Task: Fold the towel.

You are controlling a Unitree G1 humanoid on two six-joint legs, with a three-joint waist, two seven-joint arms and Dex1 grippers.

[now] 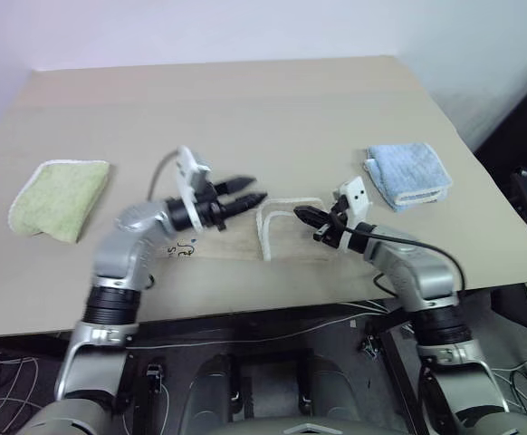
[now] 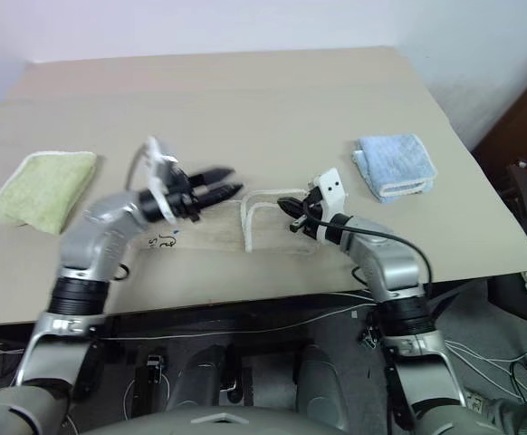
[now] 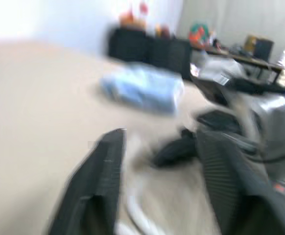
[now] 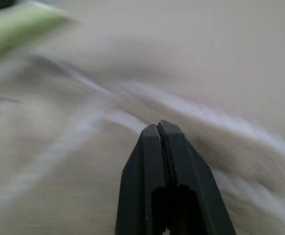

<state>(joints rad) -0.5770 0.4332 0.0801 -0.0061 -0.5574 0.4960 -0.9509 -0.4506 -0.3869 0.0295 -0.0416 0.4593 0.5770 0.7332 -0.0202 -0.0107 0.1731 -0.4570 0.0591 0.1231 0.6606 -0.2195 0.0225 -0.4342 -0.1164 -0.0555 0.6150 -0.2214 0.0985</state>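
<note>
Left gripper, 2 fingers spread and empty, hovers over the towel; right gripper, fingers pressed together on nothing, sits at the towel's right edge. The towel lies partly folded on the table beneath both grippers, white edging showing. Head views add the green cloth far left of the towel; the left wrist view catches the blue cloth beyond it.

towel centre, cloths flanking, on table
</note>
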